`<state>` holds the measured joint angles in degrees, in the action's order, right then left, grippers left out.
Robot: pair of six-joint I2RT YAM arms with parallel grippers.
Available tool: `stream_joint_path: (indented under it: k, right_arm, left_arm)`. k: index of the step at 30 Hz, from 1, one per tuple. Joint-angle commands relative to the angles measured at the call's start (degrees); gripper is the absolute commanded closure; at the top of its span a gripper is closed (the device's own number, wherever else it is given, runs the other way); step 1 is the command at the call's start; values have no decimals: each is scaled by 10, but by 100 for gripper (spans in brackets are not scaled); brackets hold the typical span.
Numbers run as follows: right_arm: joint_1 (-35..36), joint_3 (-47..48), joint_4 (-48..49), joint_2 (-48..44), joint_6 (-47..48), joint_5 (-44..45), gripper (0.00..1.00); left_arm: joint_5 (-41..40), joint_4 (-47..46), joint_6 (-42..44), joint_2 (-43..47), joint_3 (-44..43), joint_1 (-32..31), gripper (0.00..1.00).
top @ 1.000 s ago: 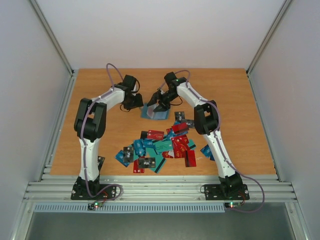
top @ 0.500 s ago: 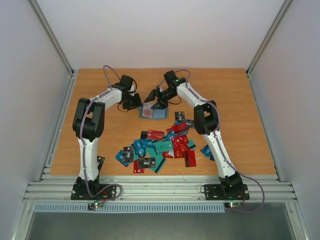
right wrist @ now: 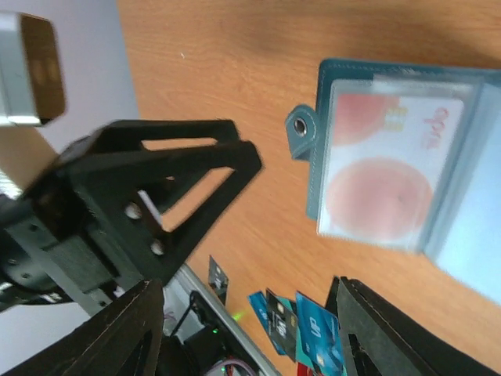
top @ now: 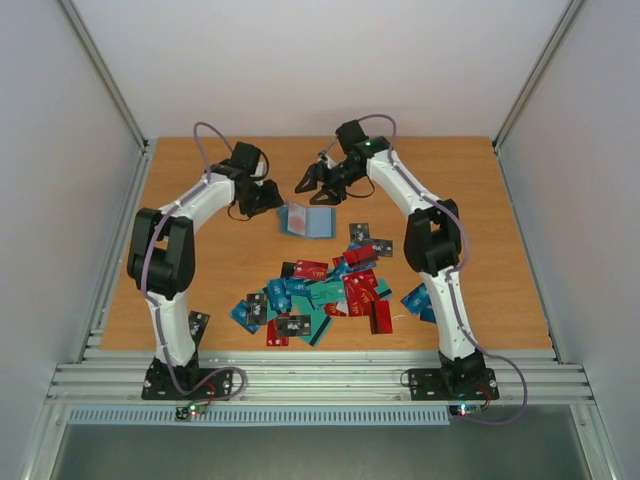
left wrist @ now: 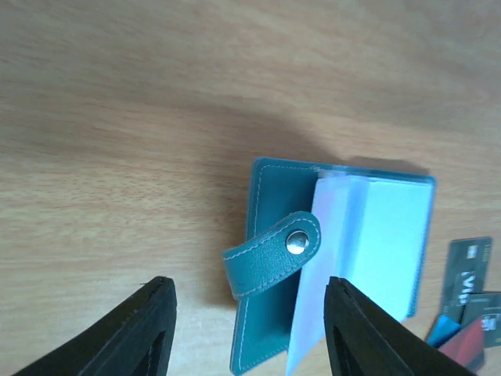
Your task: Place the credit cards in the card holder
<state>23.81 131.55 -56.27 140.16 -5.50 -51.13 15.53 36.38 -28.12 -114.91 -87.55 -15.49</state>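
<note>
Card holder: the dull teal-blue folding card holder (top: 308,222) lies open and flat on the wooden table (top: 200,260), at its far middle, beyond the card pile.
Holder detail: the snap strap (left wrist: 274,252) hangs loose over the cover, and the clear sleeves (left wrist: 368,235) are fanned out to one side.
Loaded card: one red card (right wrist: 391,157) shows through the top sleeve in the right wrist view.
Change, left gripper: the left gripper (top: 265,197) was down at the holder's left edge a second ago. It now stands just to the left of the holder, jaws apart and empty.
Change, right gripper: the right gripper (top: 318,180) was over the holder. It is now lifted clear behind it, jaws apart and empty.
Change, holder: released by both arms, and shifted only slightly.
Remaining stock: the thin plastic credit cards in red, teal, blue and black (top: 320,295) sit heaped from just beside the holder towards the bases.
Meaning: one insertion appears finished, and the open holder is likely ready for the next card.
Task progress: early, because most cards remain outside the holder.
</note>
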Motion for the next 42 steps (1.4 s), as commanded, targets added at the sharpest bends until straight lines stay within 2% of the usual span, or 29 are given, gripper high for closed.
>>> stream_joint_path:
  k: [1, 4, 10, 18, 25, 33, 42]
  right_arm:
    - [4, -52, -45, -76, 40, 77, 39]
    - [4, -113, -55, -132, 45, 129, 39]
    - [4, -318, -41, -278, 66, 217, 39]
    - [4, -545, -45, -446, 18, 315, 40]
    - [4, -688, -62, -534, -9, 408, 41]
    - [4, -820, -11, -577, -65, 364, 42]
    - [4, -918, 78, -591, -103, 313, 54]
  left_arm:
    - [-22, 13, 0, 48, 11, -1, 43]
    - [-24, 16, -1, 87, 28, 0, 41]
    - [-1, 33, 5, 164, 88, -16, 40]
    - [61, 48, 22, 242, 161, -113, 40]
    - [128, -44, -61, 278, 247, -196, 40]
    - [137, -118, -142, 213, 241, -305, 40]
    - [144, -184, -190, 112, 216, -392, 44]
